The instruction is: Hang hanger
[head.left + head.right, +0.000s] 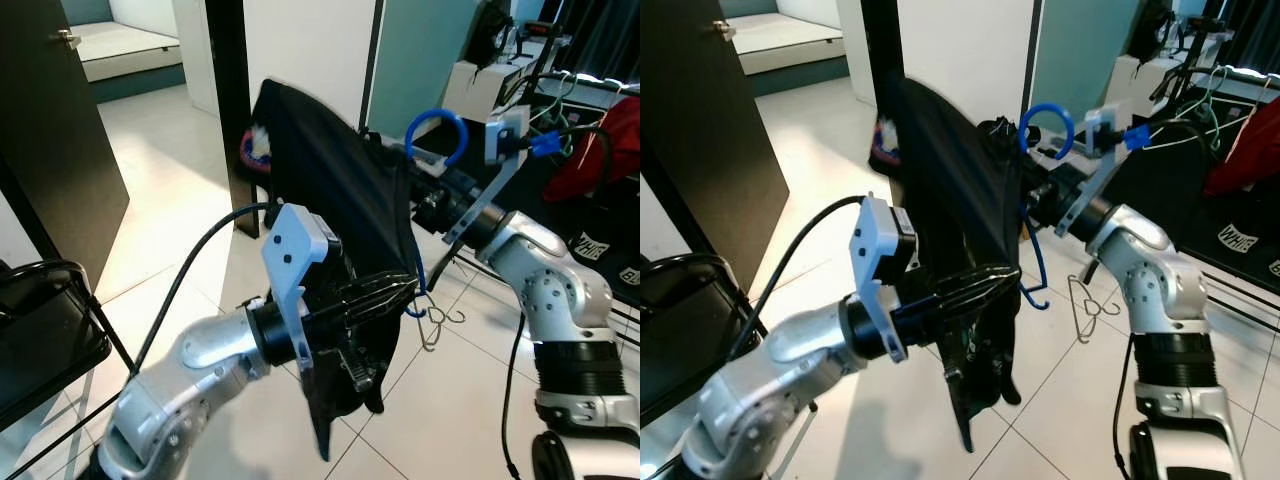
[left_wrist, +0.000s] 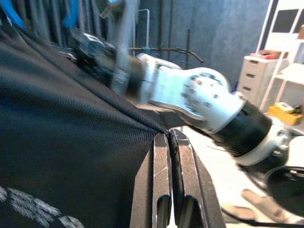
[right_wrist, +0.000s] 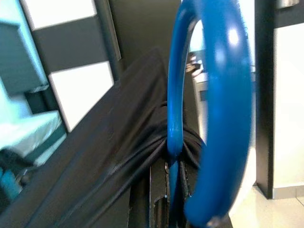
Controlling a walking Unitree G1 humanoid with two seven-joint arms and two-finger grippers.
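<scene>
Tiled floor (image 1: 200, 200), garment (image 1: 340, 200) hiding hanger (image 1: 436, 135)

the black garment (image 1: 340, 190) draped over most of the blue hanger (image 1: 436, 137), so just its hook and a short strand below the cloth showed. my right gripper (image 3: 167, 199) was cut off by the lower edge of its wrist picture, its fingers half buried in bunched fabric, so their state was unreadable. my left gripper (image 2: 169, 180) was cropped too. my right arm (image 2: 199, 102) looked blurred from the left wrist. lettering on the garment was too smeared to read.
</scene>
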